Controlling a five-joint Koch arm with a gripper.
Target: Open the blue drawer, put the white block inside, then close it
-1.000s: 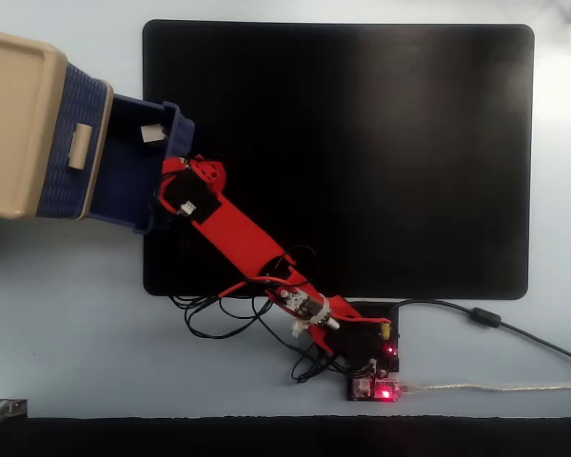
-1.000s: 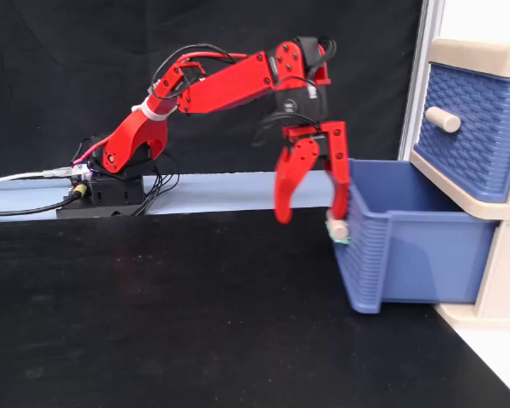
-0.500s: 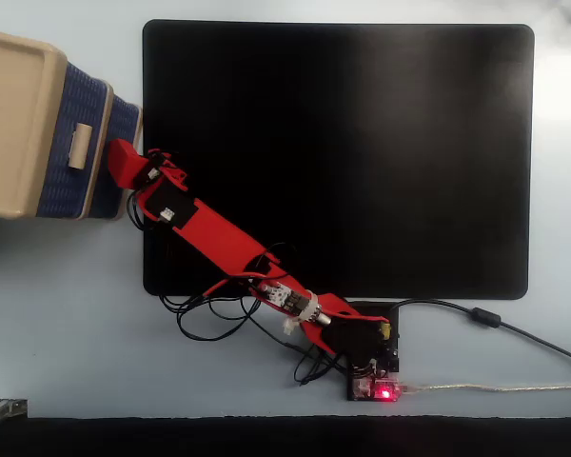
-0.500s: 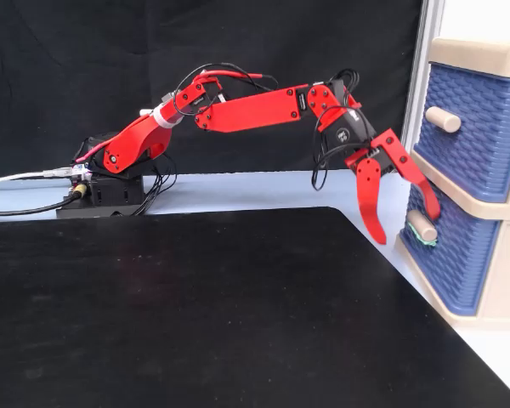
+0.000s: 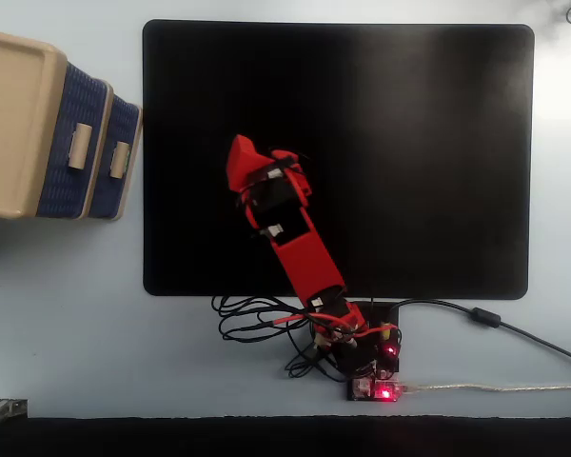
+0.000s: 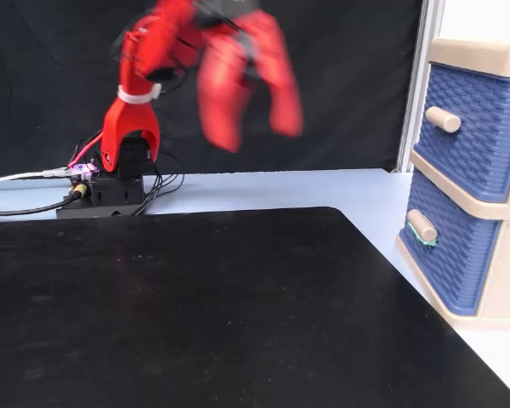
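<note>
High above the black rectangular mat [image 6: 195,306], the red plastic arm's tool [image 6: 253,123] hangs blurred with its two fingers [image 6: 220,102] spread wide and nothing between them, and from the top-down fixed view it sits over the mat's left part, well apart from the beige cabinet [image 5: 14,124]. Over at the cabinet, the navy-blue woven-front lower drawer [image 6: 446,255] with its small beige handle [image 6: 421,225] is pushed in flush below the twin upper drawer [image 6: 480,127]. No white block shows on the pale blue table [image 6: 263,183], and no readable writing or label turns up anywhere.
</note>
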